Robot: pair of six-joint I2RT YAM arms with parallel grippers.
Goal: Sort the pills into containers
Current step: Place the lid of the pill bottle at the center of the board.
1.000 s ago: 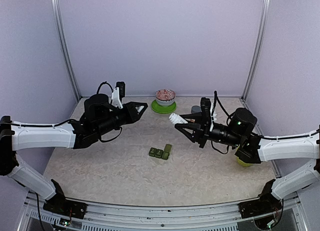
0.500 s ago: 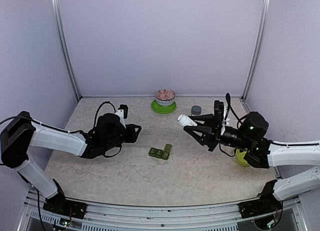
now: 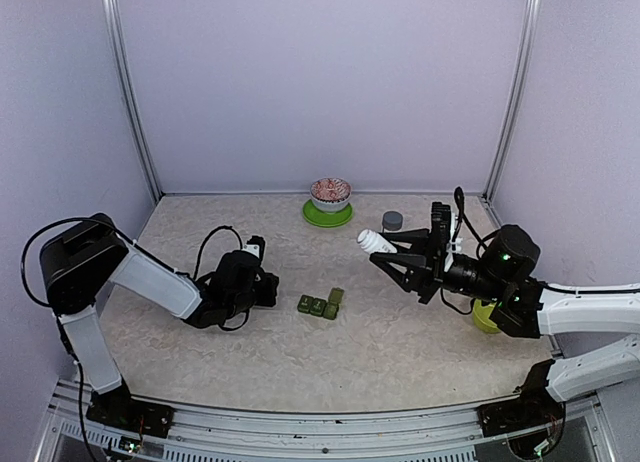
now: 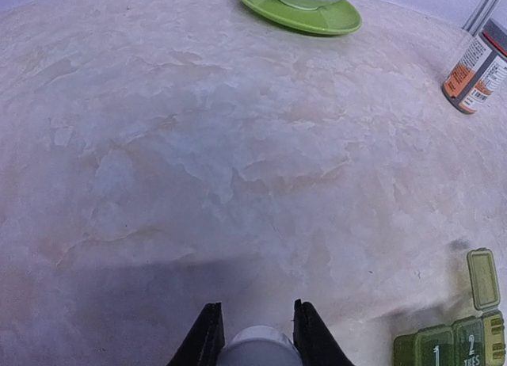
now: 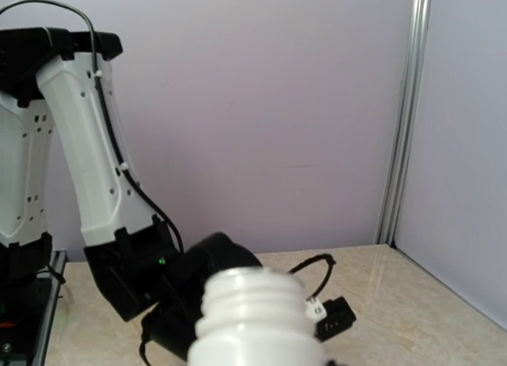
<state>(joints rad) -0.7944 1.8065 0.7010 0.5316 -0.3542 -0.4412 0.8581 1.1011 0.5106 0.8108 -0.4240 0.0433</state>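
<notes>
Holding the uncapped bottle [image 3: 373, 241] nearly sideways, well away from the containers [image 3: 320, 304], the right fingers [image 3: 398, 268] could easily dump pills on the tabletop [image 3: 400, 342], while the left fingers [image 4: 207, 342] just pinch the cap [image 4: 255, 348].

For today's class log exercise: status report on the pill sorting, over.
Left pincer low, shut on white cap. Right pincer holds open white bottle aloft. Green pill organiser, one lid open, unobstructed.

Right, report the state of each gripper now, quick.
Left gripper: closed on a white cap.
Right gripper: closed on an open white bottle.
</notes>
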